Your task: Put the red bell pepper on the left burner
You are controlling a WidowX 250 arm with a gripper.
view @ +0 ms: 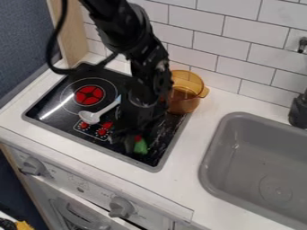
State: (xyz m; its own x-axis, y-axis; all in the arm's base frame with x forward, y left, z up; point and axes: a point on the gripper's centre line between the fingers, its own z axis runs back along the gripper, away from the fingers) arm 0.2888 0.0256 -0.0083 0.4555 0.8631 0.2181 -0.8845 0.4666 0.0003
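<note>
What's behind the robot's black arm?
Part of an orange pot peeks out. The arm covers its other side and part of the stove, so I can't tell what else is there.

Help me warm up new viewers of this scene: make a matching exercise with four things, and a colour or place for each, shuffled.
1. Spoon
2. Pot
3. Sink
4. Left burner

A. Grey, right of the cooktop
B. Red in the middle
C. Pale, lying on the black cooktop
D. Amber, see-through

Pairs: 1-C, 2-D, 3-A, 4-B
</note>
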